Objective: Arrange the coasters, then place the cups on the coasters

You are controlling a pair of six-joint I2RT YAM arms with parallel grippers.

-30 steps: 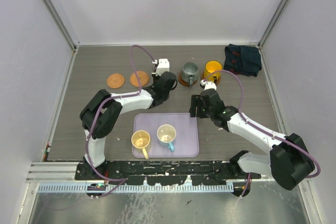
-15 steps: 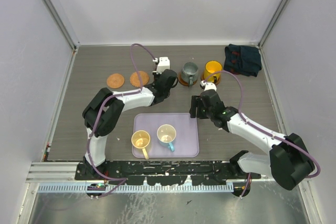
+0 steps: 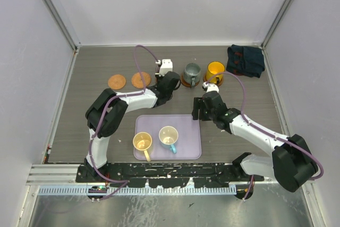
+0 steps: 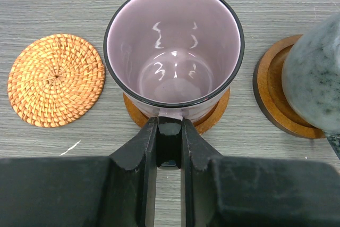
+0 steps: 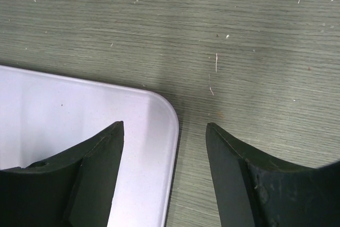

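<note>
Over coaster [image 4: 215, 114], purple cup [image 4: 173, 46] in left tool [image 4: 170, 134]

Grey wood-grain table [image 3: 71, 110], plain white walls [image 3: 175, 3]

The purple cup [image 4: 172, 46] stands upright on a wooden coaster [image 4: 215, 116]. A bare woven coaster [image 4: 56, 80] lies just left of it, and a second bare coaster [image 3: 116, 82] further left. The grey-green cup [image 3: 192, 72] sits on a dark coaster [image 4: 271, 99], with the yellow-orange cup [image 3: 215, 70] beside it. The cream-yellow cup [image 3: 142, 142] and white cup [image 3: 169, 136] stand on the tray [image 3: 188, 144].
</note>
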